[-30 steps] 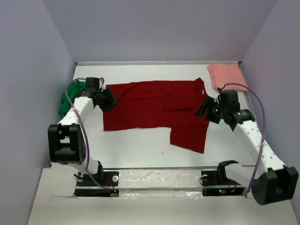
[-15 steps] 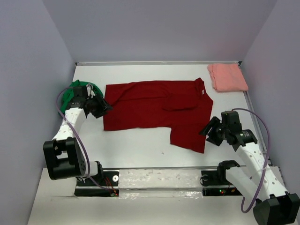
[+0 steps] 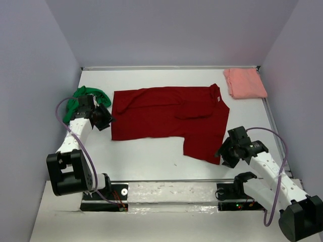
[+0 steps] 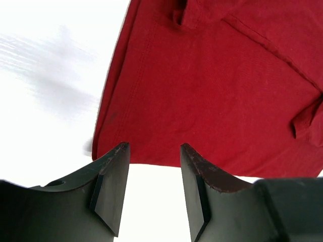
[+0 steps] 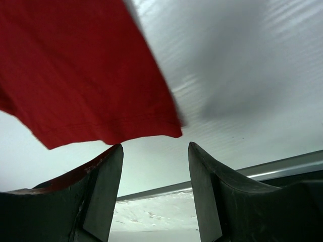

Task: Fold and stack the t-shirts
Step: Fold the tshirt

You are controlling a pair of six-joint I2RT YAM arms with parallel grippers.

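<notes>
The dark red t-shirt [image 3: 169,118] lies spread on the white table, one part folded over near its middle and a flap reaching toward the front right. The green t-shirt [image 3: 91,93] is bunched at the left edge. The salmon pink t-shirt [image 3: 244,82] lies folded at the back right corner. My left gripper [image 3: 107,118] is open and empty just left of the red shirt's left hem [image 4: 212,91]. My right gripper [image 3: 222,153] is open and empty beside the red shirt's front right corner [image 5: 174,132].
A metal rail [image 3: 171,181] runs along the table's front edge, also seen in the right wrist view [image 5: 282,166]. Purple-grey walls enclose the table on three sides. Purple cables loop beside both arms.
My right arm has moved toward the front, from beside the shirt's right side to its front right corner. My left gripper has drawn back left off the shirt's left edge.
</notes>
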